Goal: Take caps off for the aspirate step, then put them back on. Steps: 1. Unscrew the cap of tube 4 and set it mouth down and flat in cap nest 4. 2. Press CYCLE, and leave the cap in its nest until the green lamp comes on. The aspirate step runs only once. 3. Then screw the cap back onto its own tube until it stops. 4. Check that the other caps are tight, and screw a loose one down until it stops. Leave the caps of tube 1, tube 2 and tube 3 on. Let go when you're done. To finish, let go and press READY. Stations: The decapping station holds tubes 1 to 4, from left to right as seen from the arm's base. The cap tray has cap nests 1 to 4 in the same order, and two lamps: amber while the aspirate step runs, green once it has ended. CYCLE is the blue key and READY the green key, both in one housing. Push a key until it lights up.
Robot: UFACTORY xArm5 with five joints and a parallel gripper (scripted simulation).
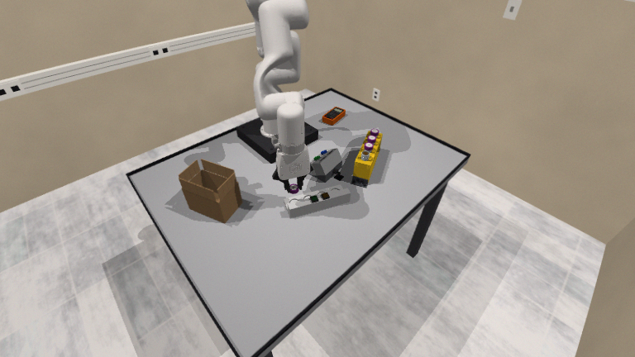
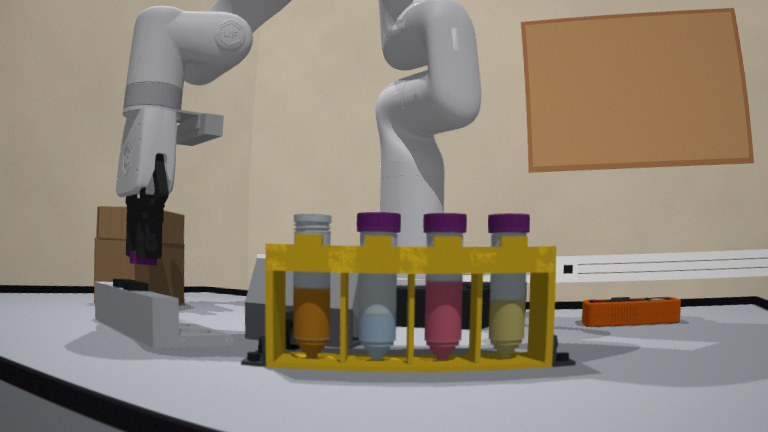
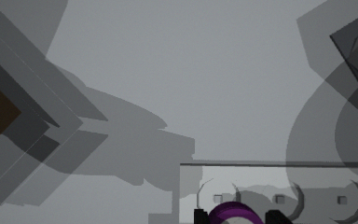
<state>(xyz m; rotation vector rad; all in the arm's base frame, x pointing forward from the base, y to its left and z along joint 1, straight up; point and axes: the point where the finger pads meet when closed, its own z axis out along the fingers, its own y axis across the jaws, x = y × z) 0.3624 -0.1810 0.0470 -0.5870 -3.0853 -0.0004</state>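
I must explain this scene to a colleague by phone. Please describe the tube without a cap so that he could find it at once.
Look for the yellow rack standing on the grey table, in front of the white arm. It holds four tubes in a row. The uncapped tube is at the rack's left end in the exterior view: bare threaded mouth, orange liquid, while its three neighbours wear purple caps.

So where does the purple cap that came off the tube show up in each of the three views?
Top: the purple cap sits between the gripper fingers, above the left end of the cap tray.
Exterior: the cap is at far left, under the black fingers, above the tray.
Wrist: the cap is at the bottom edge.
Shared landmark: the grey cap tray.
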